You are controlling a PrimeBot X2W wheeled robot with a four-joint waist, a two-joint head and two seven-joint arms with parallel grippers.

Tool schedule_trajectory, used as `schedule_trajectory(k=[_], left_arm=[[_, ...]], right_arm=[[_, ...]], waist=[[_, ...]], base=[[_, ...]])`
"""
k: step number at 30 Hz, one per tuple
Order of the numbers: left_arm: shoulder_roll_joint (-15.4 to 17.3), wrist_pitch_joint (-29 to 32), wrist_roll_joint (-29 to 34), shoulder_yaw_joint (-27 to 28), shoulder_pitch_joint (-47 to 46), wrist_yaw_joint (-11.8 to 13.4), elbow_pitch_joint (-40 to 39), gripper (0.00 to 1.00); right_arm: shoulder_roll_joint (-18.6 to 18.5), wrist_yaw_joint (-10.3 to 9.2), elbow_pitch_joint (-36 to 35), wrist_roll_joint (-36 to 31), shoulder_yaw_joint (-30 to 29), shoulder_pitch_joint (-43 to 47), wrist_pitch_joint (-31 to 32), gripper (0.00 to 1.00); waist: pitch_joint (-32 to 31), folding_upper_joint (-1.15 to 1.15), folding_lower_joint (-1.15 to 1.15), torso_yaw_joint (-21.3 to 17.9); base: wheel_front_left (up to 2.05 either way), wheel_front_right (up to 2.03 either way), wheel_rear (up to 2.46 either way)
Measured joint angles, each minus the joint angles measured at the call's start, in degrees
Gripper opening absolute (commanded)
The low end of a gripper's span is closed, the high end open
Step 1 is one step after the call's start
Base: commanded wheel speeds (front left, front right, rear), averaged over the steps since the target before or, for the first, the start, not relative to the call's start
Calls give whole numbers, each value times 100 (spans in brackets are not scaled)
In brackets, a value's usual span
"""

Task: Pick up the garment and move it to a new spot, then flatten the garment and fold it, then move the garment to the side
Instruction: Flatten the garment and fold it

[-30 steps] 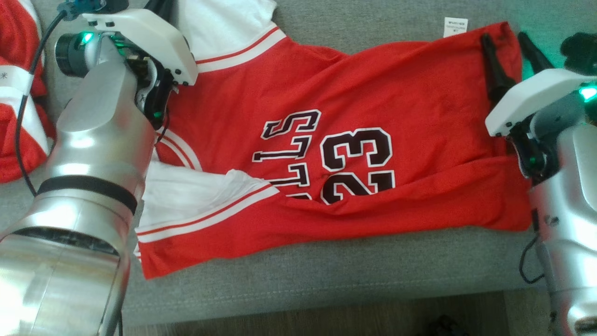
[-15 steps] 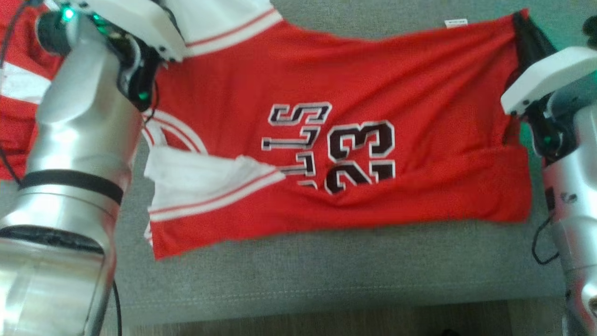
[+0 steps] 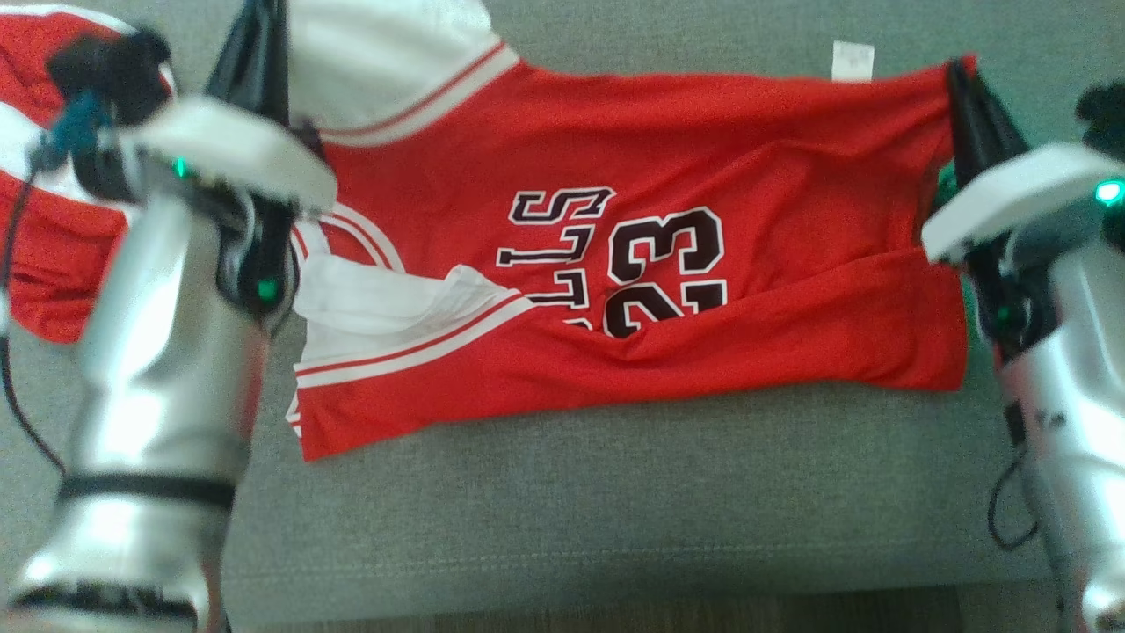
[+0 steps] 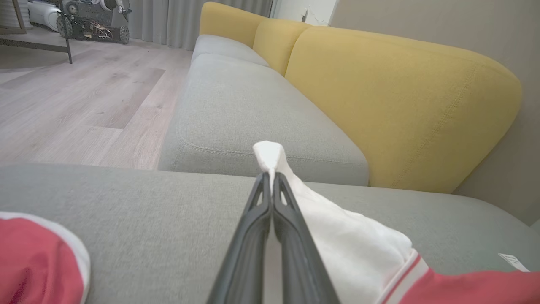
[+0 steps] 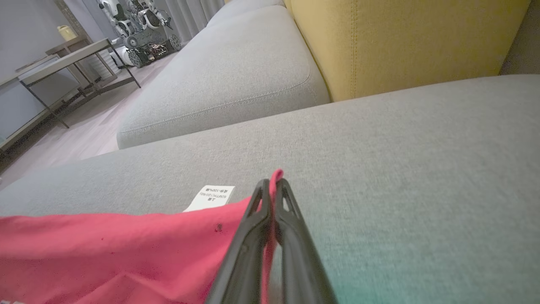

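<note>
The red jersey (image 3: 703, 167) lies spread out on the grey seat cushion (image 3: 615, 510), with its black number 23 and the letters facing up. It covers the middle and far part of this cushion, and the near strip of the cushion is bare. The cloth is not flat: a long fold runs along its near side and hides the bottom of the number.

The left gripper (image 4: 270, 175) is at the far left part of the cushion. Its two dark fingers are pressed together on the tip of one white sleeve (image 4: 337, 219), and a small peak of white cloth stands out above the fingertips. The right gripper (image 5: 272, 183) is at the far right part of the cushion. Its fingers are also closed, pinching the red corner of the jersey, which shows between them. A white label (image 5: 211, 197) lies on the cushion just beside this corner.

A second white sleeve (image 3: 387, 308) lies on the left part of the cushion, partly folded over the red cloth. Another red and white garment (image 3: 53, 255) lies at the cushion's left end, apart from the jersey. Beyond the cushion is a yellow backrest (image 4: 400, 97).
</note>
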Motion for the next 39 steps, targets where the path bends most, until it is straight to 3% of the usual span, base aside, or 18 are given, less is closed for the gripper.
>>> schedule_trajectory(k=[6,11,18,19,20,21,22,29,33,39], left_arm=[[81,0,112,204,1402,23,-1199,0],[93,0,120,263,2613,222,-2126,0],[94,366,-38,260,3620,478,-2683,0],[92,406,-51,259,3673,526,-2683,24],[91,467,-85,259,3712,554,-2676,59],[88,488,-98,256,3739,577,-2668,100],[89,488,-98,253,3749,576,-2631,100],[107,299,149,202,3781,776,-2390,100],[145,68,499,229,3917,1006,-2594,100],[177,18,678,285,3924,1046,-2939,100]], right_arm=[[-9,0,-475,131,22,784,-76,0],[4,0,-958,168,-112,1422,-82,0],[174,0,-1350,-31,-405,1974,63,0],[199,0,-1359,-99,-416,2023,107,21],[238,0,-1365,-137,-442,2061,149,35],[272,0,-1378,-179,-465,2104,169,69],[303,0,-1403,-253,-486,2153,174,100],[546,0,-1666,-795,-627,2551,107,100],[654,0,-2212,-1355,-781,2698,-212,100],[716,0,-2733,-1670,-711,2696,-398,100]], waist=[[-199,0,0,23],[-336,0,0,42],[-362,0,0,28],[-362,0,0,26],[-363,0,0,23],[-365,0,0,22],[-367,0,0,23],[-507,0,0,-8],[-695,0,0,-21],[-946,0,0,-6]], base=[[0,0,0],[0,0,0],[0,0,0],[0,0,0],[0,0,0],[0,0,0],[0,0,0],[0,0,0],[0,0,0],[0,0,0]])
